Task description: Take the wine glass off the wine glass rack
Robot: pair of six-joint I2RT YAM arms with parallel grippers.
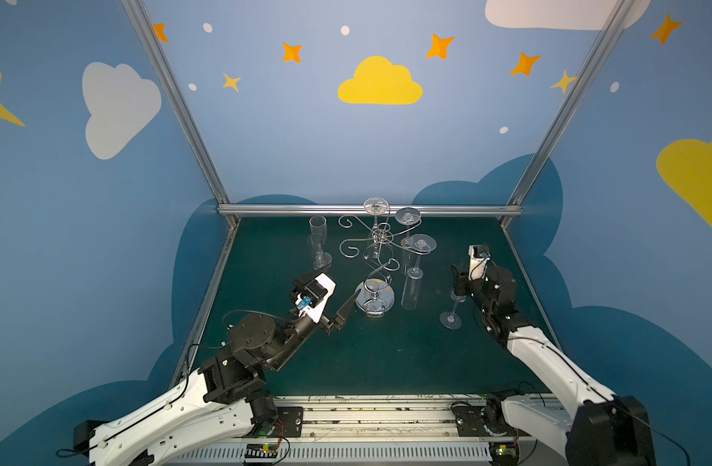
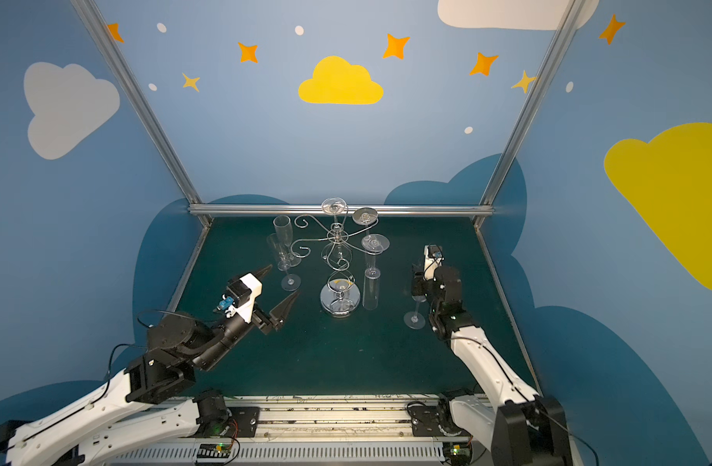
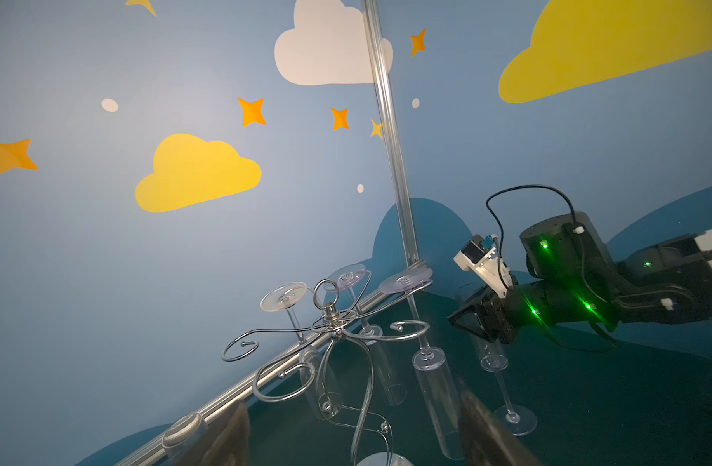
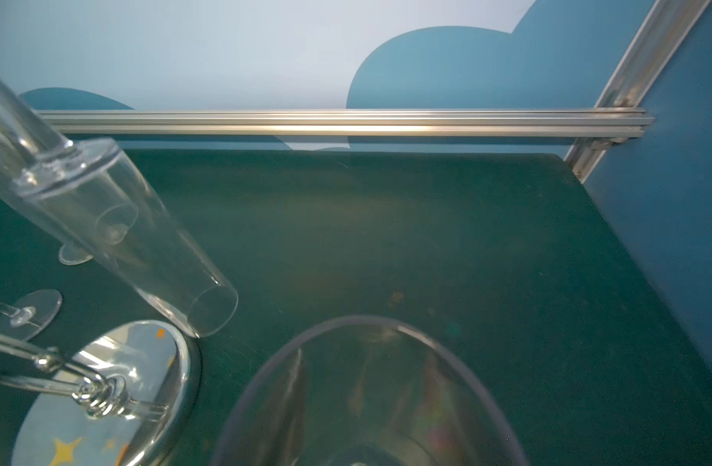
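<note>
- The wine glass rack (image 1: 380, 236) stands at the centre of both top views. Three hanging flutes (image 1: 421, 243) dangle bowl-down from its upper-right scrolls. Two standing flutes (image 1: 318, 242) sit upright on the green mat (image 1: 386, 355), up and left of it.
- The right claw (image 1: 458, 282), right of centre, is clamped round the bowl of the gripped flute (image 1: 450, 321). That flute is upright and off the rack — its foot is low, to the right of the rack's base.
- The left claw (image 1: 338, 288) gapes wide and empty, just left of the base.
- Risk: letting go before the foot sits flat would likely topple the gripped flute. Its smooth, clear bowl may also slip in the pinch.
- Risk: the lowest hanging bowl sits between the base and the right claw — a sideways pull-out could clip it and swing it off its scroll.
- Risk: a sweep by the left claw could nudge the base or the standing flutes just above it in the frame.
- Hidden: in the top views the right claw covers the gripped bowl, and whether the foot touches the mat cannot be told.
- Hidden: the left wrist view shows its own fingers (image 3: 487, 439) only as blurs at the bottom edge. The right wrist view cuts the gripped flute's rim off at the bottom.
</note>
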